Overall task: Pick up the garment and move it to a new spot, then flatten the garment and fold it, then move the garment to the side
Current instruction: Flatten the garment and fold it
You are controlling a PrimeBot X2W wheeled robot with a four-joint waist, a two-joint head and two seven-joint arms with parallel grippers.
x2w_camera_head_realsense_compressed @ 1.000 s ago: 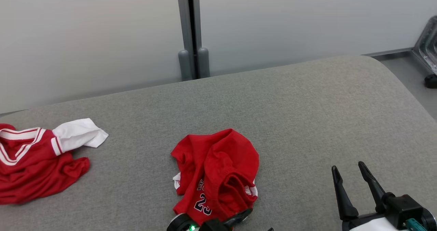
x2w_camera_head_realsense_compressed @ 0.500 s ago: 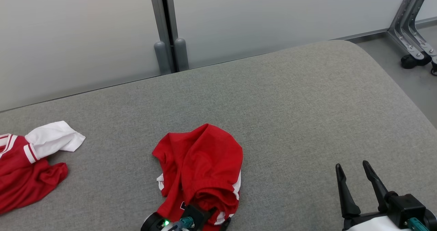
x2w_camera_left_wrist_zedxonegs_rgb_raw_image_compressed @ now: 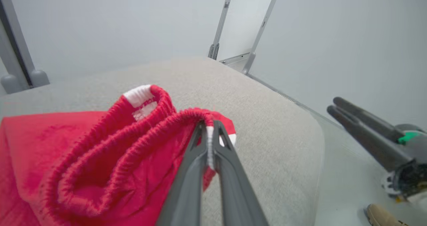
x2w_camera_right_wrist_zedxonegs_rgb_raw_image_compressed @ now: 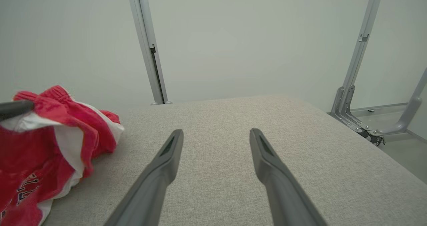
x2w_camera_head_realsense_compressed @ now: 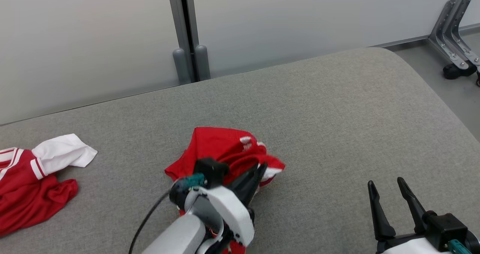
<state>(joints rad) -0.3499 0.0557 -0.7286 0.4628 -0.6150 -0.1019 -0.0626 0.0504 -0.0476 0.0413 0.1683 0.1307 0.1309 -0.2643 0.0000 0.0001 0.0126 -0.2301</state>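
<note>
A crumpled red garment (x2w_camera_head_realsense_compressed: 221,147) with white trim lies near the front middle of the grey padded table (x2w_camera_head_realsense_compressed: 337,115). My left gripper (x2w_camera_head_realsense_compressed: 260,168) is shut on its ribbed red-and-white waistband, lifting that edge; the left wrist view shows the fingers pinching the hem (x2w_camera_left_wrist_zedxonegs_rgb_raw_image_compressed: 208,126) of the garment (x2w_camera_left_wrist_zedxonegs_rgb_raw_image_compressed: 83,159). In the right wrist view the lifted garment (x2w_camera_right_wrist_zedxonegs_rgb_raw_image_compressed: 50,136) hangs at the left. My right gripper (x2w_camera_head_realsense_compressed: 386,184) stands open above the table at the lower right, its fingers (x2w_camera_right_wrist_zedxonegs_rgb_raw_image_compressed: 166,152) wide apart with nothing between them.
A second red-and-white garment (x2w_camera_head_realsense_compressed: 33,171) lies bunched at the table's left edge. A grey post (x2w_camera_head_realsense_compressed: 185,32) stands behind the table against a pale wall. A wheeled metal frame (x2w_camera_head_realsense_compressed: 455,40) stands on the floor at the far right.
The camera shifted earlier. My left gripper has risen from the front edge with the garment's waistband in it, pulling the cloth up and to the right. The right gripper stayed put.
</note>
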